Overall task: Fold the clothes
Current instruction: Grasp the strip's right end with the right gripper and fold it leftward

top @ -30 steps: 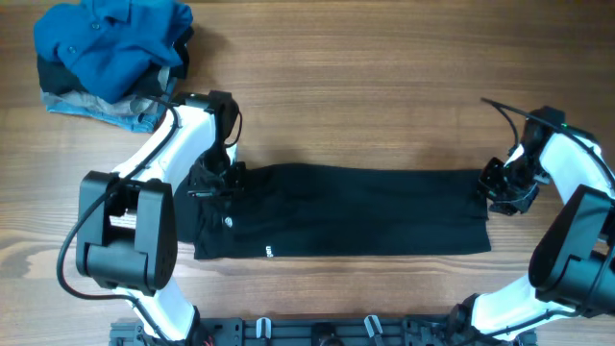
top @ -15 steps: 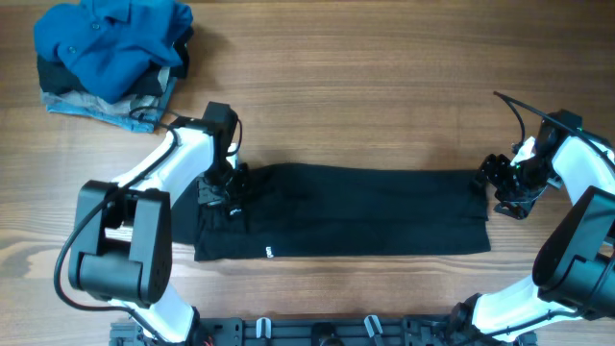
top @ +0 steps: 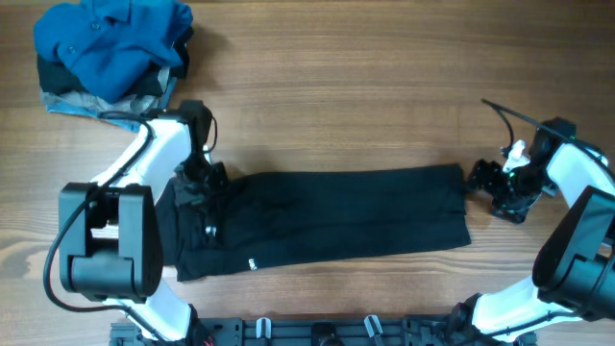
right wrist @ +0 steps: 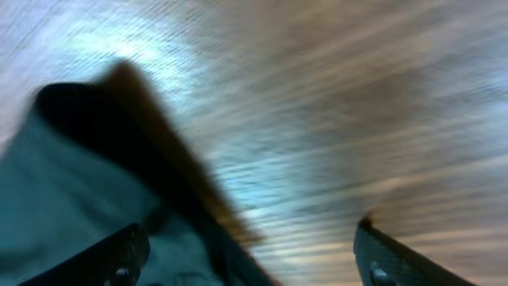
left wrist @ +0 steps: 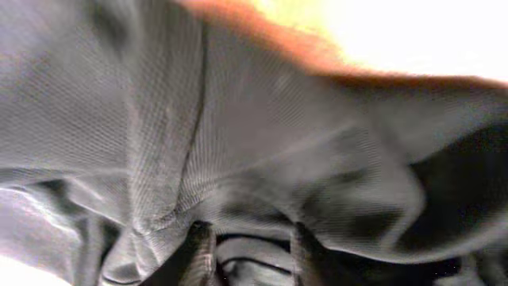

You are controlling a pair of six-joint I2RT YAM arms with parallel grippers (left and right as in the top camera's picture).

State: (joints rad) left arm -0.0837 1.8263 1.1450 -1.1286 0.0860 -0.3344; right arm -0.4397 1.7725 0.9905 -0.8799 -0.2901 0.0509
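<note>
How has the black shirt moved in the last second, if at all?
Yes. The shirt slid left, nearer the blue pile.

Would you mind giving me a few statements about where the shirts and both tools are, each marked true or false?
1. The black T-shirt lies as a long folded strip across the table. True.
2. The right tool is clamped on the T-shirt's right end. False: its jaws stand wide apart with only bare table between them, just off that end.
3. The bright blue shirt lies apart from the black T-shirt, in the table's far left corner. True.
4. The left tool hovers over the bright blue shirt. False: it is down on the black T-shirt's left end, with black fabric filling its wrist view.
</note>
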